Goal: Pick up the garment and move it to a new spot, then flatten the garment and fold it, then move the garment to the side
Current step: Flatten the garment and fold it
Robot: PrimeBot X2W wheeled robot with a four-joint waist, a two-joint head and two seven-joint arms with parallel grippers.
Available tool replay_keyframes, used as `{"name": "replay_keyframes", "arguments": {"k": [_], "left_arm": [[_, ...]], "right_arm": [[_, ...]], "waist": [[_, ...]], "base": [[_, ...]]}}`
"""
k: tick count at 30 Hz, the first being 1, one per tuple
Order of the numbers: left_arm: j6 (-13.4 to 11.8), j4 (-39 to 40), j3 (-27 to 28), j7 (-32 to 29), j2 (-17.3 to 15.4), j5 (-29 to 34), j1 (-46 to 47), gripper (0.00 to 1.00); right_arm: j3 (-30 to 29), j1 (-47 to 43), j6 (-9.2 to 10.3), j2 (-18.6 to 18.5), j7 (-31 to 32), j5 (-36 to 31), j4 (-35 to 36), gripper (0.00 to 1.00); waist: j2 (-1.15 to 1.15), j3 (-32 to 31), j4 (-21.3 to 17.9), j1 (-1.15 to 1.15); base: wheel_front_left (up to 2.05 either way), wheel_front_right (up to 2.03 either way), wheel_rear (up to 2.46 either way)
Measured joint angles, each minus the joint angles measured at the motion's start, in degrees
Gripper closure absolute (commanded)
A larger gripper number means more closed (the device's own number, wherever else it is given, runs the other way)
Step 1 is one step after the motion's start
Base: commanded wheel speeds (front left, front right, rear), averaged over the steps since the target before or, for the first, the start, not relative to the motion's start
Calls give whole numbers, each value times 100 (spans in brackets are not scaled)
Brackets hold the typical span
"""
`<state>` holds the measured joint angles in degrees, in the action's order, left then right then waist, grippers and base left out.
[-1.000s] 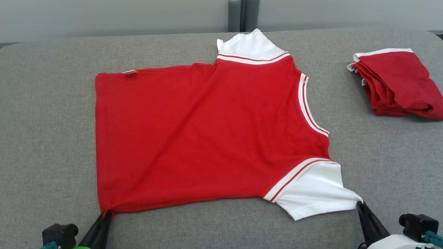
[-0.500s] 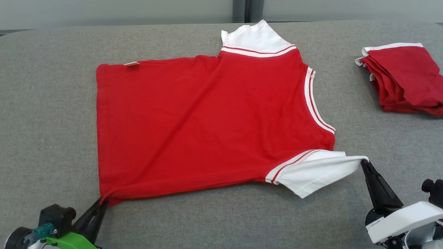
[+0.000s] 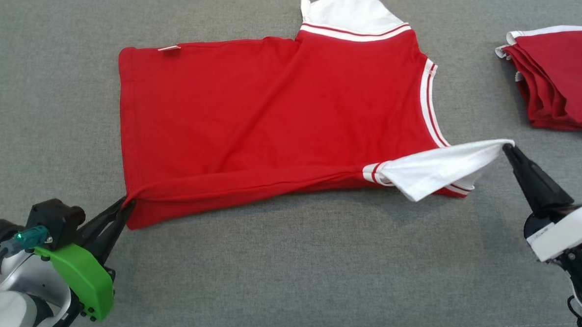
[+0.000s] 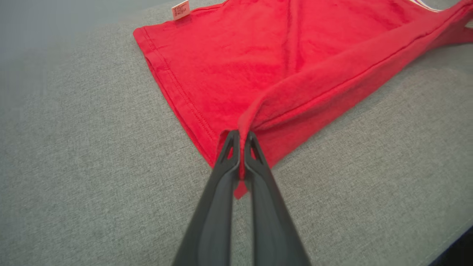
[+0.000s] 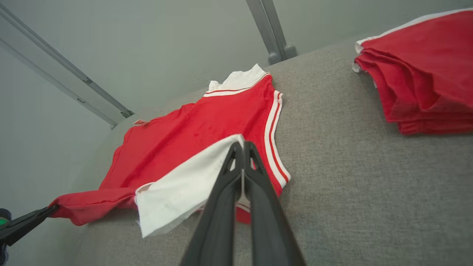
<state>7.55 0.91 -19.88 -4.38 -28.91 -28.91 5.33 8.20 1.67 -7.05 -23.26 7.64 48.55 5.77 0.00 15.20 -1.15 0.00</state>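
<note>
The left gripper (image 3: 129, 203) clamps the near hem corner of the garment (image 3: 273, 108), the right gripper (image 3: 507, 147) its white sleeve (image 3: 438, 167); the right wrist view adds a grey post (image 5: 271, 33) behind the garment

The grey fabric-covered worktop (image 3: 286, 261) carries a red garment (image 3: 273, 113) with white sleeves, spread mostly flat near its middle, near edge lifted. Well apart, at the far right, lies a folded red stack (image 3: 565, 77) with white trim.
</note>
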Motion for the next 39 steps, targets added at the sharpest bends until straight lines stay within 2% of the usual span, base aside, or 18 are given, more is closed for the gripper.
{"name": "replay_keyframes", "arguments": {"k": [6,16,24,32,39], "left_arm": [[0,509,-208,-673,-231,-445,476,100],[0,544,-24,-1229,-417,-625,1252,100],[0,408,-35,-1454,-277,-838,1605,100],[0,130,-88,-1684,-272,-870,1859,100],[0,-267,-141,-1724,-65,-880,2165,100]], "right_arm": [[-91,624,60,-107,632,344,-35,100],[123,1630,212,-203,1232,332,-313,100],[205,2069,255,-198,1410,304,-495,100],[326,2605,261,-197,1468,77,-713,100],[579,2969,229,-119,1526,-31,-1076,100]], "waist": [[0,369,110,0],[0,843,257,0],[0,1106,274,0],[0,1313,194,0],[0,1470,308,0]], "base": [[0,0,0],[0,0,0],[0,0,0],[0,0,0],[0,0,0]]}}
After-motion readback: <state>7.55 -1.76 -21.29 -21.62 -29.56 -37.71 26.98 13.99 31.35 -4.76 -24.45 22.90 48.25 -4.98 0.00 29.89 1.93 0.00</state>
